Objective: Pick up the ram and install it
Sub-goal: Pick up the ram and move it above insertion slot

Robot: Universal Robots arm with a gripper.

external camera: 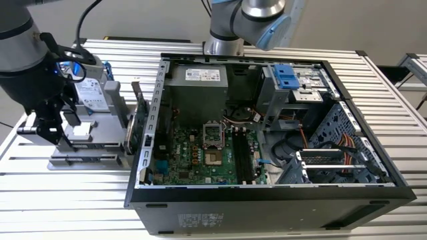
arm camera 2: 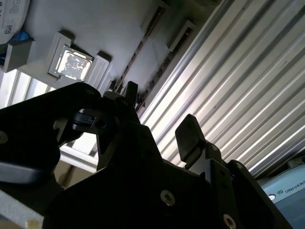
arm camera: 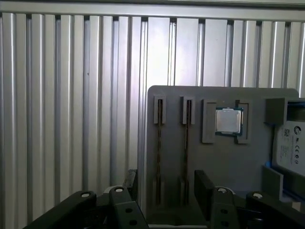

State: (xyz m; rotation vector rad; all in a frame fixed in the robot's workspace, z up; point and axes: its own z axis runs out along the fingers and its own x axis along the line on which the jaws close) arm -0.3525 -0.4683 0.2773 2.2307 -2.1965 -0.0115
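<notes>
Two thin dark ram sticks stand on edge in narrow slots of a grey fixture plate (arm camera: 238,167); one ram stick (arm camera: 159,140) is beside the other (arm camera: 186,140). In the second wrist view a ram edge (arm camera 2: 141,47) runs across the same plate. My gripper (arm camera: 167,188) hovers above the plate, open, with one black finger (arm camera: 131,180) on each outer side of the two sticks and nothing held. In the exterior view the gripper (external camera: 52,131) hangs over the fixture at that view's left, outside the computer case.
The fixture also carries a processor chip (arm camera: 228,120), a silver hard drive (external camera: 90,92) and a green expansion card (external camera: 137,125). The open computer case (external camera: 267,192) lies on the ribbed metal table (external camera: 67,200), with long black memory slots (external camera: 240,155) on its motherboard.
</notes>
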